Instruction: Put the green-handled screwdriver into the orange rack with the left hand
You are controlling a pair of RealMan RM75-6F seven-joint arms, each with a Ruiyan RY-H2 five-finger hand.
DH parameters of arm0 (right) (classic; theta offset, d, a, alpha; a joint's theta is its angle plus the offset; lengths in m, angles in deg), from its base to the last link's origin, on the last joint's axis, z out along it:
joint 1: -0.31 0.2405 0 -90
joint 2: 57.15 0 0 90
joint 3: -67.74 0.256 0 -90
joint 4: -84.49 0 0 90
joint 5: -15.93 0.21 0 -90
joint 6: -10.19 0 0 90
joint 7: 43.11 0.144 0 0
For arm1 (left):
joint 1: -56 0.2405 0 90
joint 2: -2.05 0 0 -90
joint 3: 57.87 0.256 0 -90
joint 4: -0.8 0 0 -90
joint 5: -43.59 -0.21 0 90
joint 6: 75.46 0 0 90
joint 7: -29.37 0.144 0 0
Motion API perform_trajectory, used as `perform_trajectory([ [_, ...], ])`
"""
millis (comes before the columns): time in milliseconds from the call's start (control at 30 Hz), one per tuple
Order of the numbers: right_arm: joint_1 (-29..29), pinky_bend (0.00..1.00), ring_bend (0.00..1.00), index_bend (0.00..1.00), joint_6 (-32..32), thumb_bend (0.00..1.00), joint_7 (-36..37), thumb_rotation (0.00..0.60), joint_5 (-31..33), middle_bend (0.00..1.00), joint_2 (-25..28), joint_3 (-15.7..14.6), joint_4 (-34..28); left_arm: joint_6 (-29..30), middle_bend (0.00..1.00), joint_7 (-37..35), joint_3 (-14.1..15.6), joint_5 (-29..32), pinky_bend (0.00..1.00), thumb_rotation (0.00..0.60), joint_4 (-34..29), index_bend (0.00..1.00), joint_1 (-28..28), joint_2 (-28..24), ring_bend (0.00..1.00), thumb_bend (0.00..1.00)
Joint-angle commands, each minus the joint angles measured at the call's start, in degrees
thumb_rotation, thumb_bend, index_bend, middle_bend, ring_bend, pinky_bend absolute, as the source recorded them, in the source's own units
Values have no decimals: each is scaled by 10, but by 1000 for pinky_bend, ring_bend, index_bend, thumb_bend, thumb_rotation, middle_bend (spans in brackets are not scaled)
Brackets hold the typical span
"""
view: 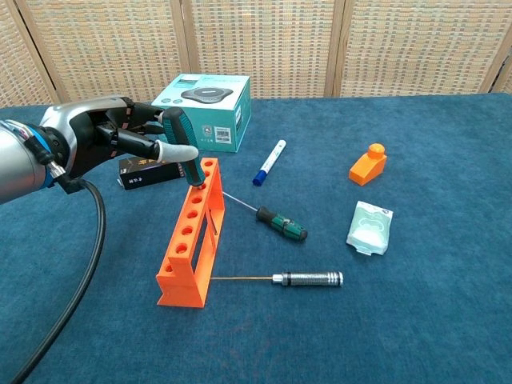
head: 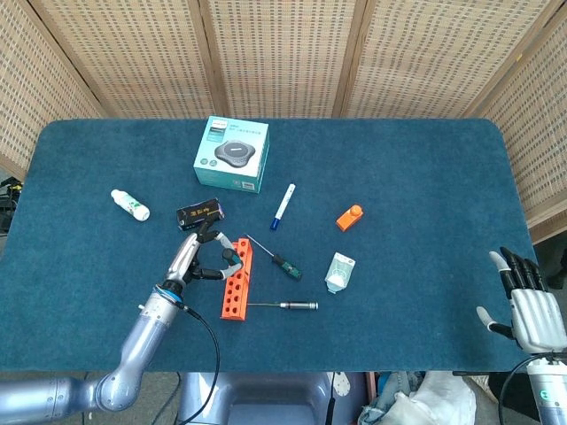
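The left hand point(view: 104, 140) grasps the green-handled screwdriver point(view: 186, 149) by its handle, fingers wrapped around it, and holds it upright over the far end of the orange rack point(view: 190, 234). The handle's lower end sits right at the rack's top, at one of the holes nearest the far end; the shaft is down inside the hole and shows below it through the rack's open side. In the head view the same hand point(head: 197, 257) sits just left of the rack point(head: 236, 279).

Behind the hand lies a small black box point(view: 142, 170), and further back a teal carton point(view: 206, 110). A second, smaller screwdriver point(view: 276, 222) with a dark green handle lies flat just right of the rack, and a slim metal-handled driver point(view: 304, 278) lies near the rack's near end. A blue-capped marker point(view: 270, 162), an orange block point(view: 368, 164) and a pale green packet point(view: 369, 227) lie on the blue table point(view: 416, 320). A white bottle point(head: 129, 204) lies to the far left.

The right hand point(head: 530, 305) hovers at the table's right edge, well apart, fingers extended and holding nothing.
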Motion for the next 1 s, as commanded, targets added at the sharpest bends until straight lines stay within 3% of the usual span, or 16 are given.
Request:
perform_trajectory([
  [33,0,0,0,0,-1,244,0,600,1,0,0,0,0,-3,39,1,2,2,0,600,5,615,1,1,0,305],
  [367,0,0,0,0,2,241,0,600,-1,0,0,0,0,-16,39,3,5,6,0,600,14,614,1,2,0,305],
  [733,-1,0,0,0,5,243,3,600,-3,0,0,1,2,-26,0,-13,-2,-11,0,600,10,408,5,-5,0,303],
  [1000,-1,0,0,0,3,247,1,600,-2,0,-1,1,1,-24,0,-31,-15,-37,0,600,-17,387,13,-27,0,300],
])
